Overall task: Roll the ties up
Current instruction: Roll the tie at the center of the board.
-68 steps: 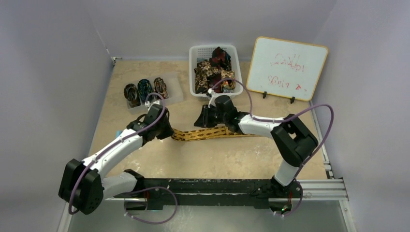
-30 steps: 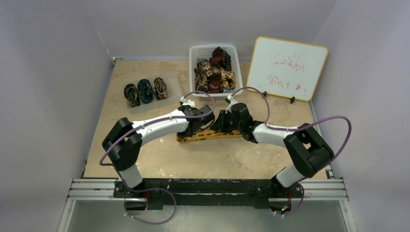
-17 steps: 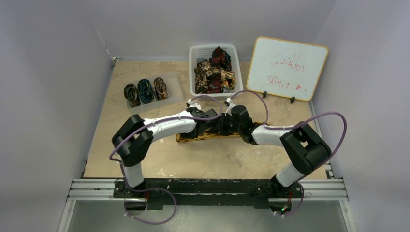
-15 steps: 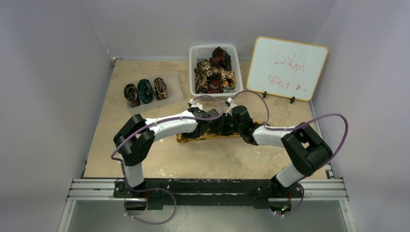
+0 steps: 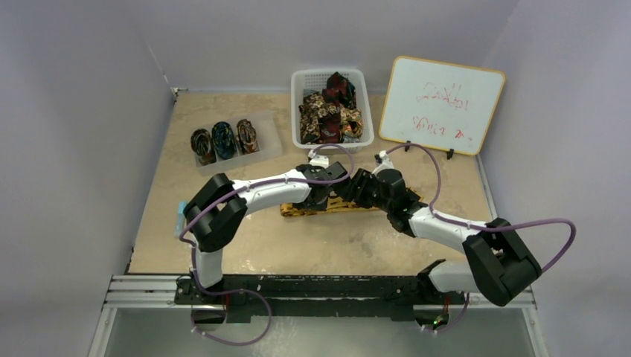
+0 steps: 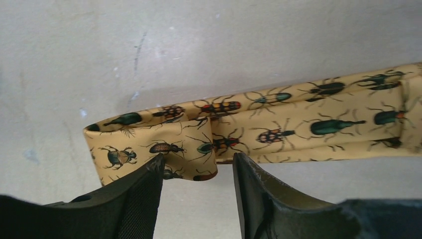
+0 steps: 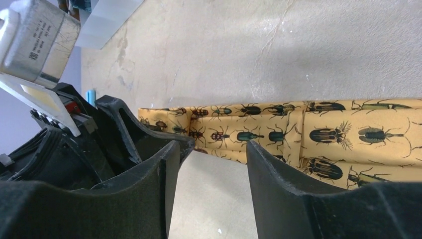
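Observation:
A golden-yellow tie [image 5: 311,209] printed with beetles lies folded flat on the table's middle. My left gripper [image 5: 328,196] and right gripper [image 5: 356,195] meet tip to tip over its middle. In the left wrist view the tie [image 6: 278,124] lies just past my left gripper [image 6: 198,167], which is open, with the tie's folded flap at its tips. In the right wrist view my right gripper [image 7: 211,149] is open and empty above bare table, the tie [image 7: 348,134] lies just beyond it, and the left gripper's body [image 7: 74,139] is close on the left.
A white basket [image 5: 298,83] holding several loose ties [image 5: 330,111] stands at the back. A clear tray [image 5: 268,145] at back left holds three rolled ties [image 5: 223,139]. A whiteboard [image 5: 441,104] leans at back right. A small blue thing [image 5: 179,216] lies near the left wall.
The tie, stretched long before, now lies folded shorter. My left arm has swung right to the tie's middle. Both grippers have shifted a little right, and the right arm's elbow has dropped toward the front.

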`<act>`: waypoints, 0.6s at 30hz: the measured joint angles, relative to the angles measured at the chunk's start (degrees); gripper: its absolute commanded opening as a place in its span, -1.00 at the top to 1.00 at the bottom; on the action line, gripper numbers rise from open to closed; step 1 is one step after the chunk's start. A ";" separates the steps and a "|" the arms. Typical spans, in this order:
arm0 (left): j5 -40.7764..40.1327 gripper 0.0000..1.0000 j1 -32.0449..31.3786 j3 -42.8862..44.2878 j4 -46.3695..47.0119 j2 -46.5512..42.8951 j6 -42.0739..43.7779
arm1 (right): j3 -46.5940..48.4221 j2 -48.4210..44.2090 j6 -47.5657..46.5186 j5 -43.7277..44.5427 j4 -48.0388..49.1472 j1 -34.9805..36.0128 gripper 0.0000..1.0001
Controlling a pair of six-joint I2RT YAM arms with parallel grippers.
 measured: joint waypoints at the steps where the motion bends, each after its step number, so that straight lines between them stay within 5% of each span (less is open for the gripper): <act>1: 0.68 -0.05 0.00 0.00 0.81 0.00 0.37 | 0.00 0.09 0.04 -0.02 -0.04 -0.04 -0.14; 9: 4.50 -0.20 0.02 -1.42 5.14 -2.01 1.46 | 0.04 0.76 -2.03 -1.18 -0.50 -0.11 -0.52; 18: 9.86 -0.26 4.55 -14.49 12.44 -25.62 2.32 | 3.48 0.87 -15.28 -7.91 3.96 -0.13 -0.68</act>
